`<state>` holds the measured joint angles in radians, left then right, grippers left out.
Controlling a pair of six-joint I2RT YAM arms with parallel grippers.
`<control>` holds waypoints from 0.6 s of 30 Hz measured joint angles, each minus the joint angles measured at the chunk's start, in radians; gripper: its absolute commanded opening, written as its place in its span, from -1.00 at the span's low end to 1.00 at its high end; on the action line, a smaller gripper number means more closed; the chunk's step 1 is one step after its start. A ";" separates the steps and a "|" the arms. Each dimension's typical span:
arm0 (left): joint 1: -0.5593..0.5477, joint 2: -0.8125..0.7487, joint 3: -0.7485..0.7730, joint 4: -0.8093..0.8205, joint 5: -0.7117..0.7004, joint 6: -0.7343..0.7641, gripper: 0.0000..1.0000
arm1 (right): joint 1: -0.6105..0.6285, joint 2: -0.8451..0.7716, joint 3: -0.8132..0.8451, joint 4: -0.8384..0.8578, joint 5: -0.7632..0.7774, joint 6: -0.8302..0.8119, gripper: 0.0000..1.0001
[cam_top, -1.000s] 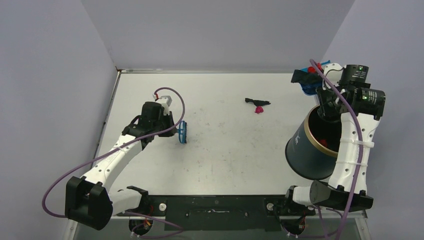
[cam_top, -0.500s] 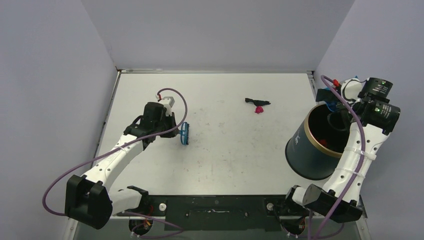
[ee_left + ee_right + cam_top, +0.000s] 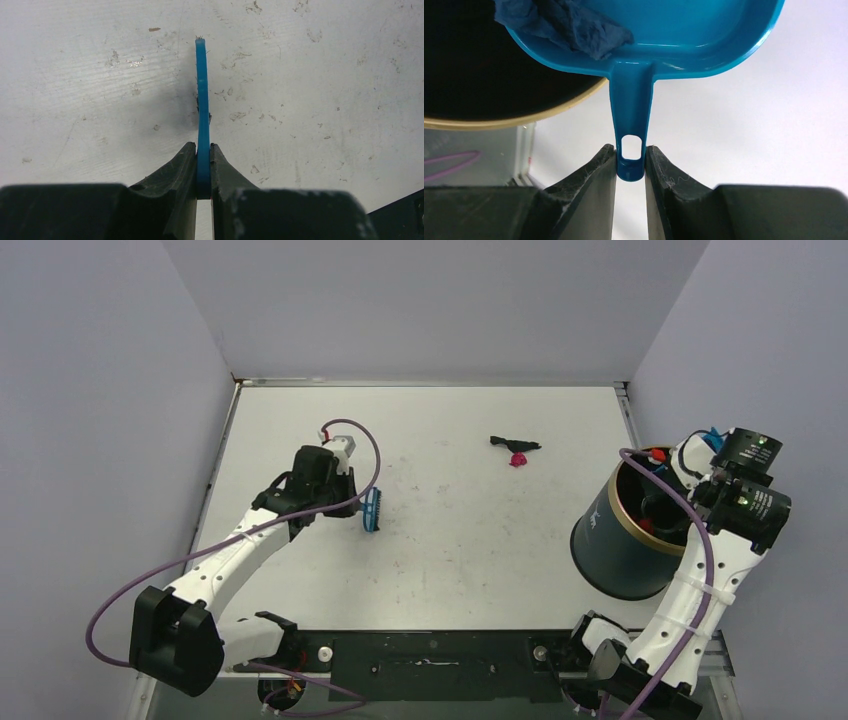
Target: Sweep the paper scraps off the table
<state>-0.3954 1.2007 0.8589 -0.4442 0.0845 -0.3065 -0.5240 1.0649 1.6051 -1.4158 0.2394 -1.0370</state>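
Observation:
A black paper scrap (image 3: 514, 444) and a magenta-pink scrap (image 3: 517, 460) lie together on the white table (image 3: 450, 540) at the far middle right. My left gripper (image 3: 352, 498) is shut on the handle of the small blue hand brush (image 3: 372, 508), which shows edge-on in the left wrist view (image 3: 202, 100) just above the table. My right gripper (image 3: 630, 165) is shut on the handle of the blue dustpan (image 3: 684, 35), tipped over the dark bin (image 3: 625, 530). A dark blue scrap (image 3: 569, 22) lies in the dustpan at its lip, over the bin's mouth (image 3: 484, 75).
The round dark bin with gold rim stands at the table's right side, with a red bit visible inside it. The right arm (image 3: 700, 570) rises beside the bin. Purple cables loop along both arms. Grey walls close in the table at back and sides.
My right gripper has swung the dustpan from the far right corner down over the bin and tipped it. My left gripper with the brush has shifted slightly to the right.

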 measured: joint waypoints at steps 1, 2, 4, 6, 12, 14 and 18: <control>-0.002 0.000 0.000 0.000 -0.002 0.000 -1.00 | 0.000 -0.003 -0.004 -0.001 0.016 -0.020 -0.89; -0.003 0.000 0.000 0.000 -0.002 0.001 -1.00 | 0.000 -0.003 -0.006 0.000 0.029 -0.036 -0.89; -0.003 0.000 0.000 0.000 -0.002 0.003 -1.00 | 0.000 -0.003 -0.016 0.001 0.059 -0.086 -0.89; -0.003 -0.002 0.000 0.000 -0.003 0.003 -1.00 | 0.000 -0.007 -0.034 0.001 0.088 -0.144 -0.89; -0.004 -0.016 0.000 0.000 -0.006 0.004 -1.00 | 0.000 -0.006 -0.031 -0.001 0.163 -0.299 -0.89; -0.004 -0.018 0.000 -0.001 -0.009 0.005 -1.00 | 0.000 -0.001 0.000 0.003 0.183 -0.351 -0.89; -0.004 -0.028 0.000 -0.006 -0.024 0.013 -1.00 | 0.000 -0.012 0.014 0.056 0.232 -0.435 -0.89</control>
<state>-0.3996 1.1728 0.8589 -0.4503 0.0608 -0.2932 -0.5240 1.0527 1.6188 -1.3594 0.4717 -1.4719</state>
